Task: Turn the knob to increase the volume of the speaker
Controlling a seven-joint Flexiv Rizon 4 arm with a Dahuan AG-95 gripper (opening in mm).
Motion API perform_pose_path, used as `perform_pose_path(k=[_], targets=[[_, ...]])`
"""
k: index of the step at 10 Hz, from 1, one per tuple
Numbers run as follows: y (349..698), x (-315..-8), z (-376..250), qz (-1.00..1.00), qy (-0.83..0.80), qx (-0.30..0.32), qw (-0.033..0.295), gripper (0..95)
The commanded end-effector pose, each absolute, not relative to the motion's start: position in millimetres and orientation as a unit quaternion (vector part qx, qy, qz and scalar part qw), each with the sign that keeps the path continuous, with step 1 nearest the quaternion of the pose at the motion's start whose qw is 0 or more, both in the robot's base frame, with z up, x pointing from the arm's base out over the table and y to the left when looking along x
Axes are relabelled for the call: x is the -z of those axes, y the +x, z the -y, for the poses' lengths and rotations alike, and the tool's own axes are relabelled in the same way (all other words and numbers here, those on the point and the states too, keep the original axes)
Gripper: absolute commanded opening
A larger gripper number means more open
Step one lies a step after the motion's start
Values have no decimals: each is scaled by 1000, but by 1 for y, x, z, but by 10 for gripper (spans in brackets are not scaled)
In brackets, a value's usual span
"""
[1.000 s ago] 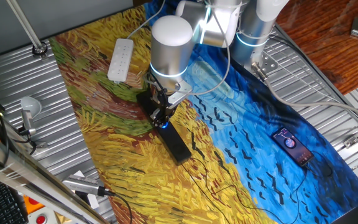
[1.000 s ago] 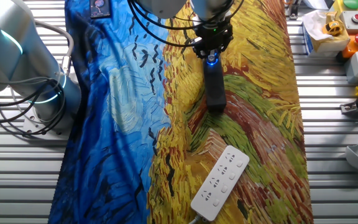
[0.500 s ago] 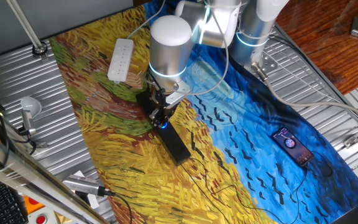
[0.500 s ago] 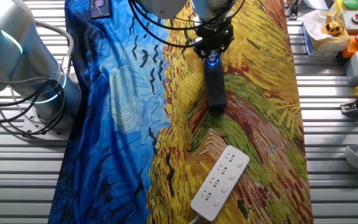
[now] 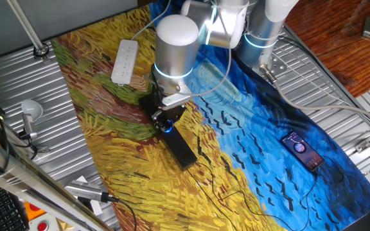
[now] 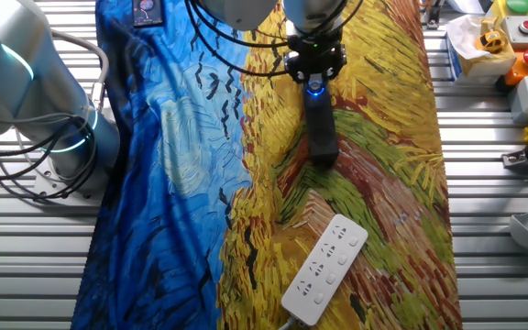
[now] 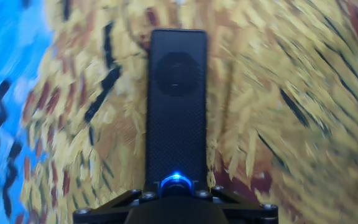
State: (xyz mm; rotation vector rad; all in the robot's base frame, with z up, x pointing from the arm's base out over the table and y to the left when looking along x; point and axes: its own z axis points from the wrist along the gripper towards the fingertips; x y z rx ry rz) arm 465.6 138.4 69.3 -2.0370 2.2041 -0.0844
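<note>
The speaker (image 5: 181,150) is a slim black bar lying on the painted cloth; it also shows in the other fixed view (image 6: 321,133) and in the hand view (image 7: 177,106). The knob (image 5: 167,128) glows blue at its middle. My gripper (image 5: 166,122) comes straight down on it, and its fingers close round the knob (image 6: 314,89). In the hand view the knob's blue ring (image 7: 176,182) sits right at the black gripper body (image 7: 175,202); the fingertips are hidden there. The hand view is blurred by motion.
A white power strip (image 5: 124,61) lies beyond the speaker's far end, also in the other fixed view (image 6: 324,269). A small black phone (image 5: 302,151) with a red-lit screen lies on the blue part of the cloth. Cables hang from the arm.
My hand has twisted round the knob's axis while staying on it. The speaker's free end has swung slightly sideways on the cloth.
</note>
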Motion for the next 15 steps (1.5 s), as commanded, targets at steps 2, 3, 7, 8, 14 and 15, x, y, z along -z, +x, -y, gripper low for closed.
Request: perform_pose_path(k=[2, 3, 7, 8, 14, 15], targets=[[473, -66, -137, -961, -256, 15, 104, 0], [473, -65, -137, -964, -245, 14, 104, 0], [473, -60, -137, -977, -185, 6, 104, 0], [473, -61, -137, -980, -173, 4, 100, 0], [473, -68, -137, -993, -83, -25, 76, 0], [473, -68, -137, -994, -68, -26, 77, 0]])
